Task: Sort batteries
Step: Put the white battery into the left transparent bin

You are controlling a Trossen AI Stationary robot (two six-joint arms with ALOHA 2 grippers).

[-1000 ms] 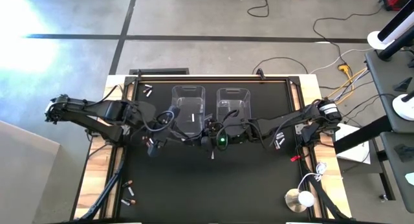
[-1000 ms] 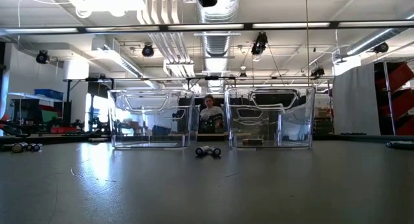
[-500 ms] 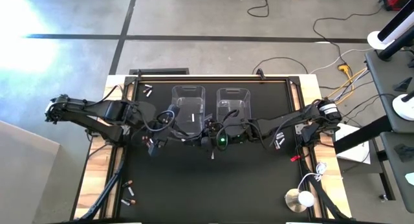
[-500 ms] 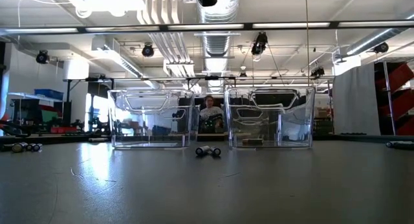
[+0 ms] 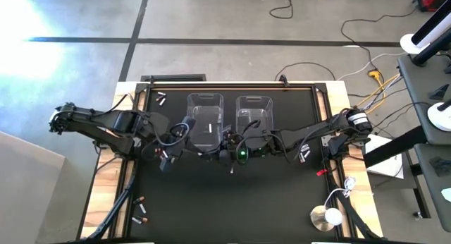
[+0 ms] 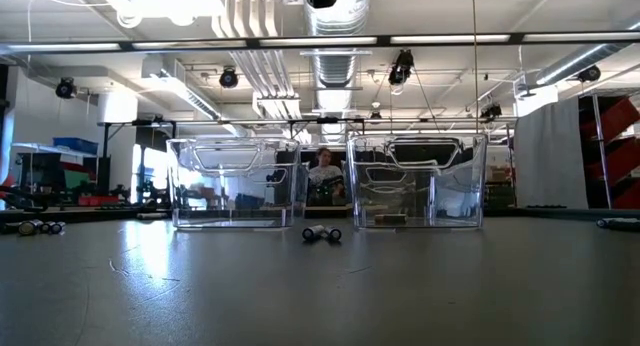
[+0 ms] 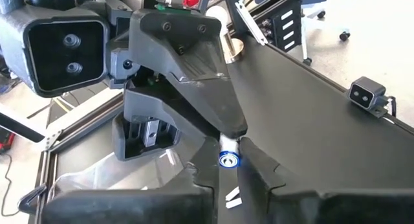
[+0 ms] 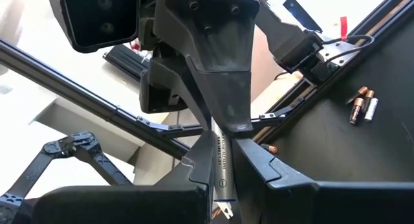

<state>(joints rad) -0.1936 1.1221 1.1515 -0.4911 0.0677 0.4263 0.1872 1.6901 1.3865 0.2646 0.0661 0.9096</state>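
I'm seeing both grippers meeting mid-frame below the clear bins (image 5: 206, 110), left gripper (image 7: 228, 160) and right gripper (image 8: 222, 167) each pinching the same silvery battery (image 7: 228, 159) end to end.

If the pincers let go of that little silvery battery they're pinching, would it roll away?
Probably: the battery is a smooth round cylinder above a flat mat. It may slip too, held only by the narrow tips of the left pincer and right pincer. It looks rigid, unbent.
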